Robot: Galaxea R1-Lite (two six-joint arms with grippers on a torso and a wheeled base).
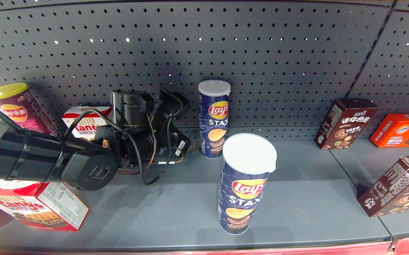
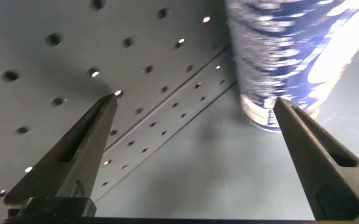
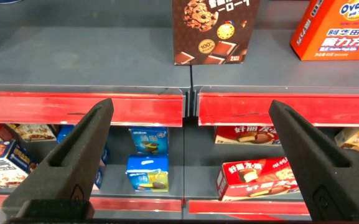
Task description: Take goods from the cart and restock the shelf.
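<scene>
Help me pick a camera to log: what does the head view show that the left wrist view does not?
Only the head view: the front blue can standing upright, a wafer box on the left, and a brown box and an orange box on the right. Only the left wrist view: the left gripper from close up, open with nothing between its fingers. Both: the rear blue can, the perforated back wall and the grey shelf.

Grey shelf (image 1: 307, 198) with pegboard back. Two blue chip cans upright: rear can (image 1: 214, 118), front can (image 1: 244, 184). Red wafer box (image 1: 41, 209) lies left, brown biscuit box (image 1: 344, 124) stands right.
</scene>
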